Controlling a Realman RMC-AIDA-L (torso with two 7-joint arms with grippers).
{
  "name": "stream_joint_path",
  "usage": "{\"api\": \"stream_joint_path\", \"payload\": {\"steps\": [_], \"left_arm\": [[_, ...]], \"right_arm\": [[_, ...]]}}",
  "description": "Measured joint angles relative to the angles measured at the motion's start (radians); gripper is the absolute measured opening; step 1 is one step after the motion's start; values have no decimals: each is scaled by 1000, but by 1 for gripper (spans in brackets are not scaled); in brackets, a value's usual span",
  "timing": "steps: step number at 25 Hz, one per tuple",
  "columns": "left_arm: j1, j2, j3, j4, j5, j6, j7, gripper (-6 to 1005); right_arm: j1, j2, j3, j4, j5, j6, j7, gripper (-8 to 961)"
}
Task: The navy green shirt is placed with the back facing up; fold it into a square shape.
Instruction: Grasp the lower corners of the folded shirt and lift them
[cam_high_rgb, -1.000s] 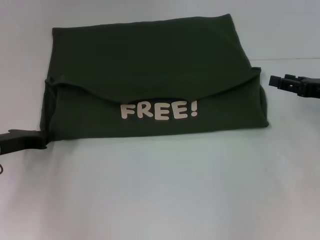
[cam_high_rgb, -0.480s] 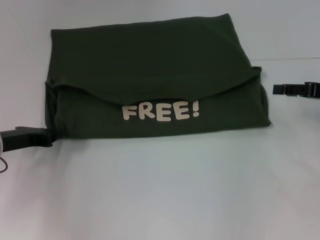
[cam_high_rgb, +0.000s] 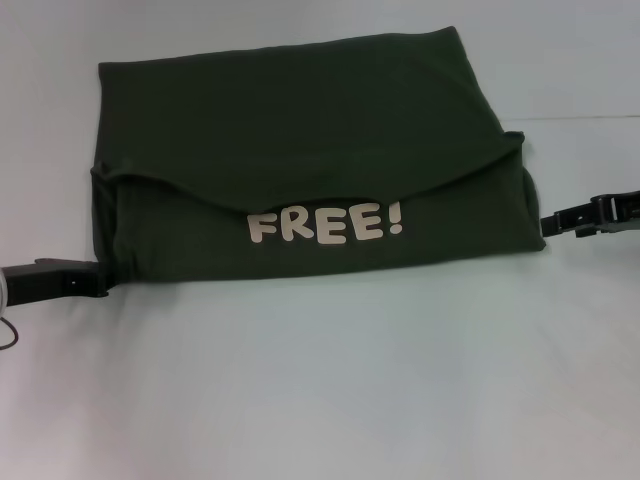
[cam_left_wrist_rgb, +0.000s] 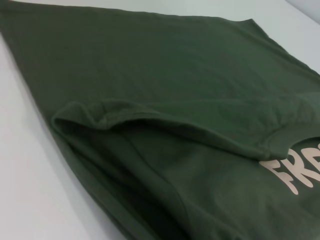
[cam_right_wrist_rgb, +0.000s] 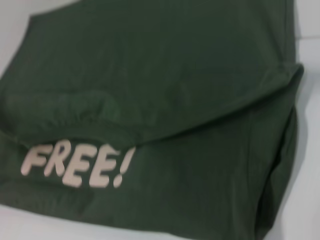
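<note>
Shirt: the navy green shirt (cam_high_rgb: 310, 160) lies across the upper middle of the head view on the pale tabletop (cam_high_rgb: 320, 380), already folded into a wide block, a curved flap draped over the lower layer.
Lettering: cream "FREE!" (cam_high_rgb: 326, 224) shows just under the flap edge, centre frame.
Left claw: left claw (cam_high_rgb: 92, 281) sits at the lower left, its tip at the shirt's lower-left corner; it is shut, but whether it is pinching cloth cannot be told.
Right claw: right claw (cam_high_rgb: 556, 222) sits at the right edge, its tip just beside the shirt's right corner; it is part open, but contact cannot be told.
Progress (judged): the block is wider than deep, so at least one more fold seems needed.
Risk: a grip catching only the top layer would peel the flap open. Uneven lifting of the two corners would skew the fold.
View differences: the left wrist view alone shows the rolled hem and stacked layers at the left edge. The right wrist view shows the thick stacked right edge. Neither shows its own claw.
</note>
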Motion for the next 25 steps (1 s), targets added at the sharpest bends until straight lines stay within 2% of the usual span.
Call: {"api": "stream_joint_path", "payload": {"steps": [11, 21, 25], "left_arm": [[-1, 0, 1, 8, 1, 5, -15, 16], [-4, 2, 2, 12, 1, 13, -24, 16], [-4, 2, 2, 12, 1, 14, -24, 16]], "right_arm": [[3, 72, -11, 2, -35, 146, -51, 664], [8, 114, -62, 8, -36, 246, -58, 664], [10, 124, -68, 16, -36, 268, -67, 663]]}}
